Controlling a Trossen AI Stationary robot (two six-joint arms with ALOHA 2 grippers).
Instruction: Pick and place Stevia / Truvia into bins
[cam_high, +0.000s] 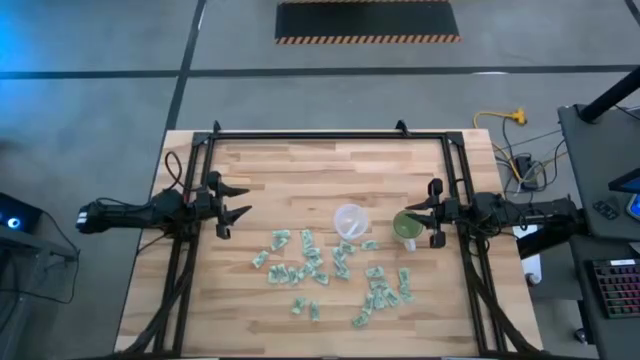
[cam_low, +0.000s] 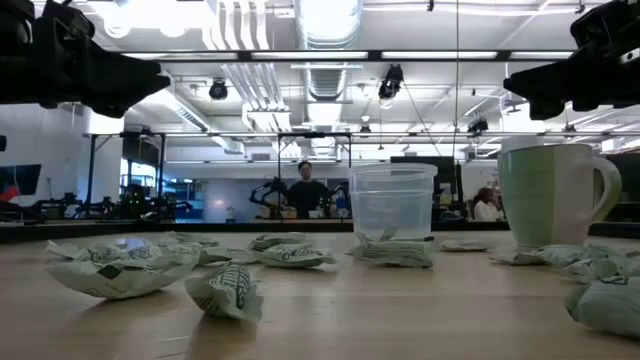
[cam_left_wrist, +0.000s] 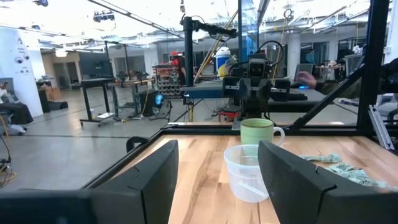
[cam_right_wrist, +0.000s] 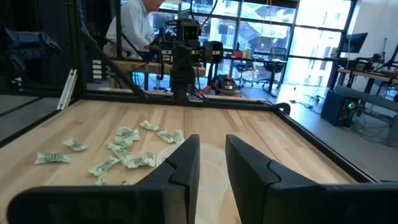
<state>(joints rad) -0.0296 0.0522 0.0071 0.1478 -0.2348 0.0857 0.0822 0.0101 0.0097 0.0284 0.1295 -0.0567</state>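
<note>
Many pale green and white sachets (cam_high: 310, 262) (cam_low: 230, 285) (cam_right_wrist: 121, 149) lie flat and scattered on the wooden table's near half. A clear plastic cup (cam_high: 348, 220) (cam_low: 393, 200) (cam_left_wrist: 245, 171) stands upright among them. A green cup with a handle (cam_high: 405, 228) (cam_low: 545, 195) (cam_left_wrist: 258, 132) stands just to its right. My left gripper (cam_high: 243, 202) (cam_left_wrist: 217, 162) hovers half open near the table's left side, level with the cups. My right gripper (cam_high: 412, 220) (cam_right_wrist: 212, 146) hangs raised above the green cup's right side, fingers a narrow gap apart, holding nothing.
A black frame rail (cam_high: 330, 135) runs around the table's far, left and right sides. Bare wood (cam_high: 320, 170) lies on the far half beyond the cups. A person (cam_low: 305, 185) stands in the room behind the table.
</note>
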